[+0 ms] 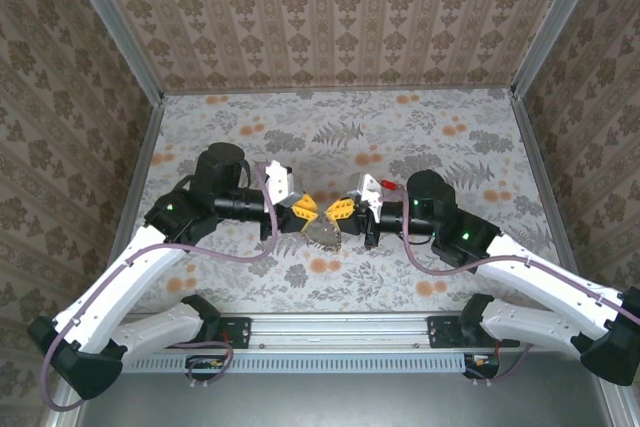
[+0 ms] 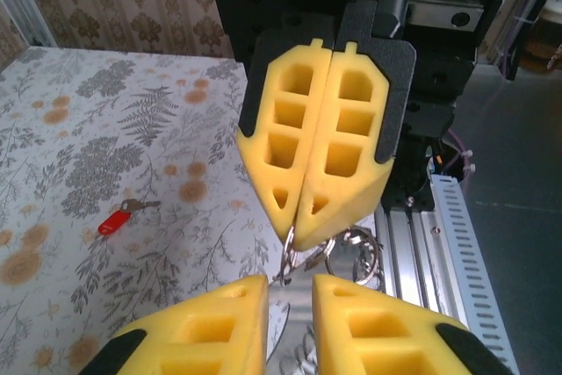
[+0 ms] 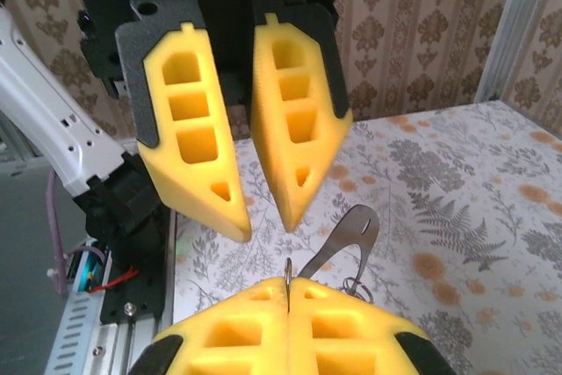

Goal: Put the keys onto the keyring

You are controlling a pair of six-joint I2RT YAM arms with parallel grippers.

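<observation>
Looks matt and smooth: yellow plastic on the fingers (image 2: 307, 129) of the right hand (image 2: 299, 233), grainy black plastic behind. Thin shiny metal wire for the keyring (image 2: 358, 252). Glossy red plastic head, silvery metal shaft on the key (image 2: 118, 219). Matt printed covering over the table (image 2: 88, 129).

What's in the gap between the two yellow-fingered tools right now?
The thin silvery wire keyring, pinched in the shut right tool, hangs in front of the open left tool; the left wrist view shows it.
</observation>
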